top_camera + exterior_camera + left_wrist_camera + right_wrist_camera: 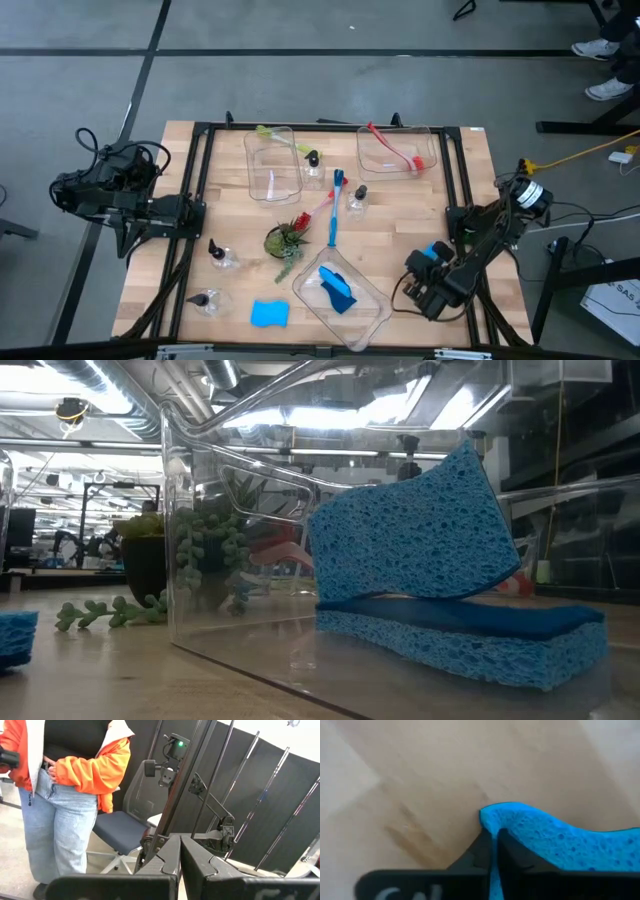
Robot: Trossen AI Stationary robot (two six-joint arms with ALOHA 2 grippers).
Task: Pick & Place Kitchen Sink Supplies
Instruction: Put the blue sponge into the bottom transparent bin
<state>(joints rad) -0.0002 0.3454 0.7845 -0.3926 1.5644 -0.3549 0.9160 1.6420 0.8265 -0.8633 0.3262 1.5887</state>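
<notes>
Wooden bench carries scattered supplies. Right gripper is pinched onto a blue sponge at its tips. Lift gently, then release above the clear bin beside it, where two sponges lie. Left gripper, closed and empty, waits aside.

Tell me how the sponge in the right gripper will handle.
Probably soft and floppy: the sponge bulges and folds where the shut right gripper pinches it. Likely light, given its porous surface. It may sag or slip, since only an edge seems caught.
</notes>
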